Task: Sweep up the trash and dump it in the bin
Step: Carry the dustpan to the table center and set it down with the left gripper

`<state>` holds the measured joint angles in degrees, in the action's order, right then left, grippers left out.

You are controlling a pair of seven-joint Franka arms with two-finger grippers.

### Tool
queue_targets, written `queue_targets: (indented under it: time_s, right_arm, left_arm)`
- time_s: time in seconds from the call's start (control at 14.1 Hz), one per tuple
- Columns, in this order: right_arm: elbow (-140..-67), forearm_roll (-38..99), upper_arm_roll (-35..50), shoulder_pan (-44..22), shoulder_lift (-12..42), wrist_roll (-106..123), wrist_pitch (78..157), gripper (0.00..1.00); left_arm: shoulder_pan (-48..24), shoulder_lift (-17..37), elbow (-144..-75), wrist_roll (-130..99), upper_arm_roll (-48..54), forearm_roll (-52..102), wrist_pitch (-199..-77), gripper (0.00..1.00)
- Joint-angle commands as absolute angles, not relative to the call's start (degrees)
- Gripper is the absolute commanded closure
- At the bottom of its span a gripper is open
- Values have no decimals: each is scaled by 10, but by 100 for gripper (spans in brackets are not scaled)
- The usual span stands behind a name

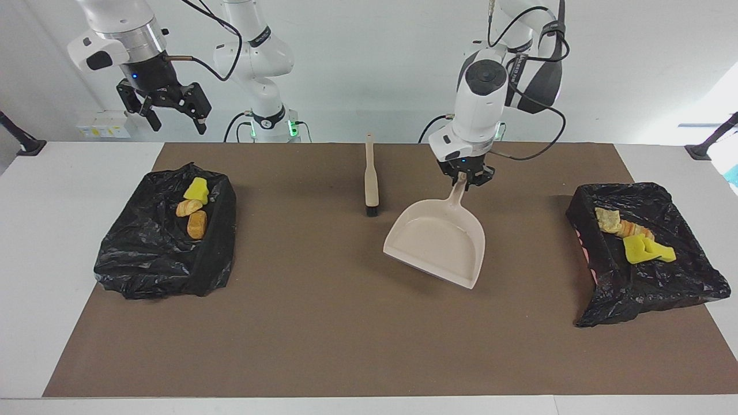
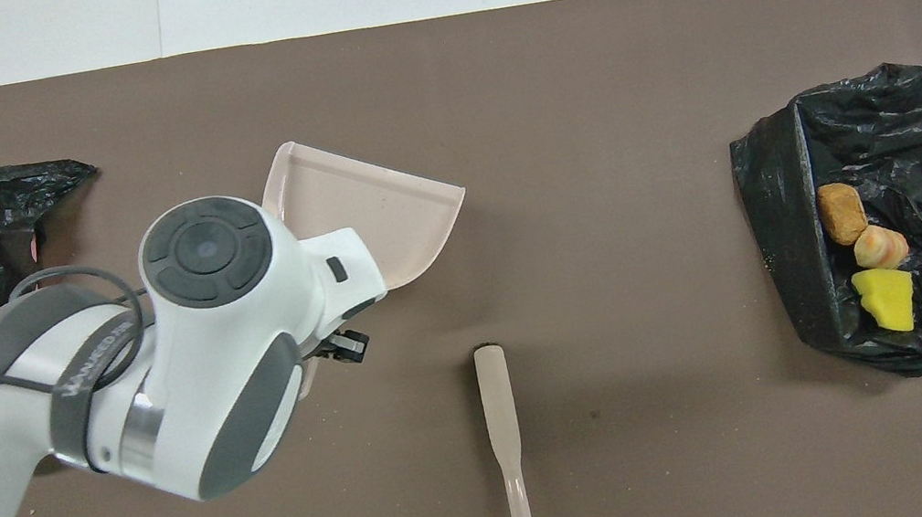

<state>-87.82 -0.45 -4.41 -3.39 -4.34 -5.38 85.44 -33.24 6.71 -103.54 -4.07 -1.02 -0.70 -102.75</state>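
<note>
The slim beige plastic brush [image 1: 371, 177] lies flat on the brown mat [image 1: 323, 323] closest to the robots, its long axis running straight away from them: thin handle toward the robots, black bristle end pointing away.

Just beside it, toward the left arm's end, the left gripper [image 1: 464, 180] is clamped on the handle of the beige plastic dustpan [image 1: 438, 239]. The pan's handle slants up toward the robots into the gripper, and its wide, shallow, smooth scoop opens away from them, mouth edge held above the mat.

The right gripper [image 1: 173, 115] hangs high over the right arm's end of the table, fingers spread and holding nothing; that arm waits.

The trash rests in two bins lined with crinkled, glossy black plastic. The bin at the right arm's end [image 1: 144, 259] holds a bright yellow sponge chunk [image 1: 197, 189] and two rounded tan bread-like lumps [image 1: 193, 216], lined up roughly toward and away from the robots. The bin at the left arm's end [image 1: 680, 288], a little farther from the robots, holds two yellow sponge pieces [image 1: 646, 250] touching a pale brown crusty lump [image 1: 609, 220] and a striped bread-like piece [image 1: 637, 231].
</note>
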Motion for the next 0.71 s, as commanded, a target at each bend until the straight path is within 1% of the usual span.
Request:
queue_targets:
  time_s: [0.0, 0.07, 0.14, 0.36, 0.64]
  right_arm:
    - [-883, -6, -40, -31, -49, -43, 851, 0]
    - [-884, -6, -40, -30, -49, -43, 851, 0]
    - [-883, -6, -40, -30, -49, -43, 851, 0]
    - [-883, -6, -40, -30, -49, -43, 851, 0]
    - [-884, -6, -40, -30, -49, -43, 851, 0]
  left_arm:
    - [-378, 191, -879, -122, -23, 9, -981, 100]
    - [-380, 224, -841, -156, -22, 11, -982, 100]
    - [-381, 230, -832, -173, -22, 24, -989, 100]
    - [-391, 242, -829, -191, -23, 38, -1001, 100]
    - [-403, 250, -836, -223, -22, 41, -1048, 100]
